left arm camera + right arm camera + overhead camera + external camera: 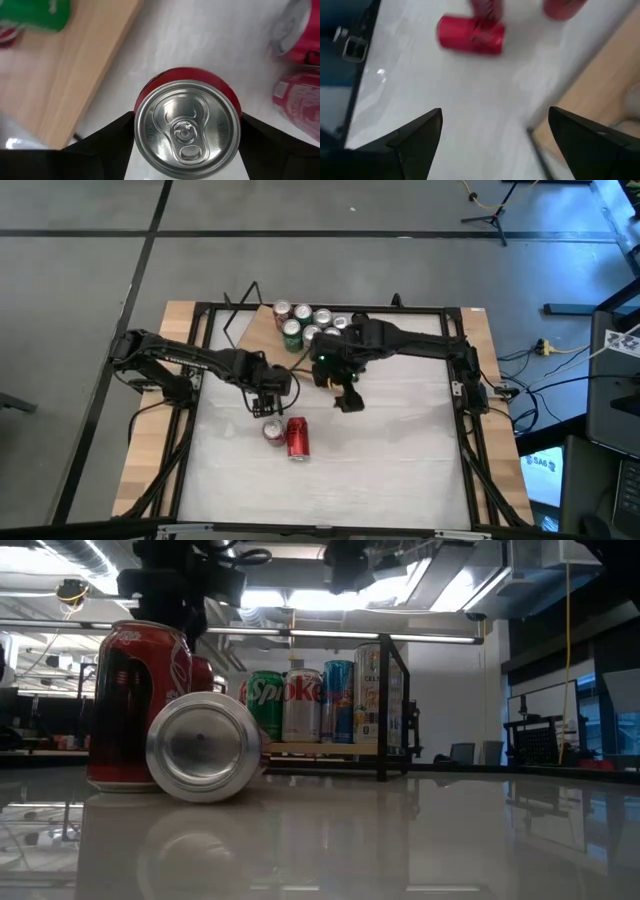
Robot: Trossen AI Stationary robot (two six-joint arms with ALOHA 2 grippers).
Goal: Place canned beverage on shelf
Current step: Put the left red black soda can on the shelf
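Note:
My left gripper (pixel 268 402) points down over the white table, in front of the shelf (pixel 262 330), and is shut on an upright red can (pixel 187 125). In the high view the gripper hides this can. The shelf, a light wooden board, stands at the table's far side and carries several upright cans (pixel 305 322). My right gripper (pixel 348 398) hangs open above the table to the right of the left one, with nothing between its fingers (pixel 420 135). My left gripper pinches the red can between its two fingers, on two opposite sides of the wall just below the silver top (pixel 137 125). The fingers come from above and point down. The can stands upright in the hold. Whether its base is off the table does not show.
Two more red cans are on the table just nearer than my left gripper. One stands upright (pixel 273 430) and one lies on its side (pixel 297 438), its silver end (pixel 205 745) facing the near edge. A black frame (pixel 200 310) borders the table. White tabletop lies open to the right.

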